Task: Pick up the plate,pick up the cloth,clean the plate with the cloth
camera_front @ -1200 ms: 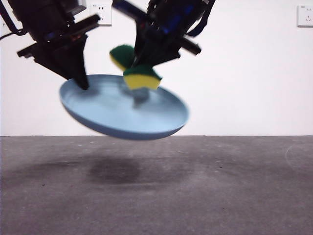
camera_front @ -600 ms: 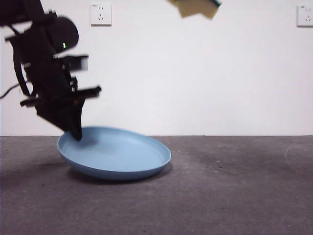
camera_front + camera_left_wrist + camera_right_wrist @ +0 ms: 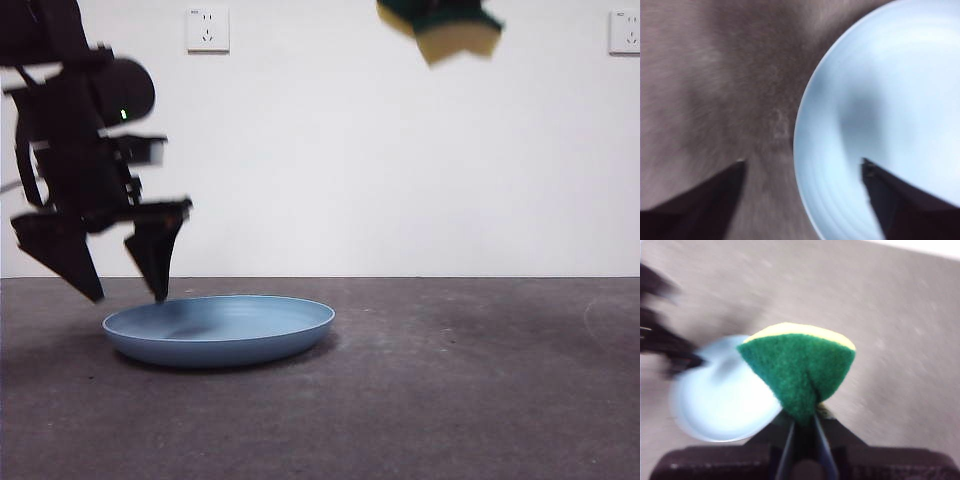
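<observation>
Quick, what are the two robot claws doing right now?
Left gripper: open, holding nothing, just above the plate rim.
Right gripper: shut on the sponge, held high up.

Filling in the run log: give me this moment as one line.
plate: flat on table, released | left gripper: open, above plate rim | right gripper: shut on sponge, raised high

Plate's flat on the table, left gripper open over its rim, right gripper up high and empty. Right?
Not quite: the right gripper is not empty. The right wrist view shows its jaws shut on the sponge, and the front view shows that sponge high above the table. The rest holds: the plate lies flat on the table, and the left gripper is open over its rim.
</observation>
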`<state>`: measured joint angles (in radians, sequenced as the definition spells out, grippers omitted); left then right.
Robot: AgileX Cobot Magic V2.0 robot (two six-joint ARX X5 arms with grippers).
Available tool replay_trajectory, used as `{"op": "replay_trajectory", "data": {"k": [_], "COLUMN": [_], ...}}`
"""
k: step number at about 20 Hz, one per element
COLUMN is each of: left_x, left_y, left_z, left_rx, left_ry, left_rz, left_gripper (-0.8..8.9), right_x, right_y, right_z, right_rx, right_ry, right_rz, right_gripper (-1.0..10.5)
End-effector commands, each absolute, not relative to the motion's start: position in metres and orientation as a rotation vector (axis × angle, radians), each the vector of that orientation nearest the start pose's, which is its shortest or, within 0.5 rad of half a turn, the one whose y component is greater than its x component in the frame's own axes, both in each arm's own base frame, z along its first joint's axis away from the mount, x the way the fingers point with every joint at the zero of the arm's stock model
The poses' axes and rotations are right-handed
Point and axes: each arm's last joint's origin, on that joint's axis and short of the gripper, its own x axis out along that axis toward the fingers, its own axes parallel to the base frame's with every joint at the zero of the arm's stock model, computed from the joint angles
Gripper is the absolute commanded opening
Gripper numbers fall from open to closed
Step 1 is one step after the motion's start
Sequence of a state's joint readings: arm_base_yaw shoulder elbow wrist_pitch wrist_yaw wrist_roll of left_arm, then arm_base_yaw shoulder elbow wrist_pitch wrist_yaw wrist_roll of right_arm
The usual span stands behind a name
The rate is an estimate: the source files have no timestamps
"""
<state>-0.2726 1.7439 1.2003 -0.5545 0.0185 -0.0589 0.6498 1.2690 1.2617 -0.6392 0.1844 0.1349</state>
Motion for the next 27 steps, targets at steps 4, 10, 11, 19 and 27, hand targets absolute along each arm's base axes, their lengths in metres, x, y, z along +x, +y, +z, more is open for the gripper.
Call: {"op": "replay_trajectory", "data": {"k": [4, 10, 11, 19, 27], "left_x": [0.295, 0.230, 0.220, 0.164, 0.159], "left_y": [-0.098, -0.103, -0.105, -0.096, -0.095], "left_z": [0.284, 0.356, 0.363, 0.333, 0.333], "left_rx": [0.020, 0.014, 0.027, 0.064, 0.062], "left_ry": [0.866, 0.577, 0.537, 0.449, 0.448], "left_rz": [-0.307, -0.319, -0.296, -0.301, -0.316], "left_gripper": [5.02, 5.03, 5.02, 5.02, 5.02], "right_x": [0.266, 0.321, 0.328, 0.347, 0.346], "right_y": [0.153, 0.164, 0.164, 0.153, 0.152], "right_z": [0.305, 0.220, 0.205, 0.152, 0.151], "right_rx": [-0.053, -0.034, -0.039, -0.075, -0.098], "right_ry": [0.837, 1.038, 1.075, 1.201, 1.214], "right_rz": [0.362, 0.364, 0.353, 0.316, 0.357], "right_gripper": [-0.2, -0.2, -0.2, -0.2, 6.3]}}
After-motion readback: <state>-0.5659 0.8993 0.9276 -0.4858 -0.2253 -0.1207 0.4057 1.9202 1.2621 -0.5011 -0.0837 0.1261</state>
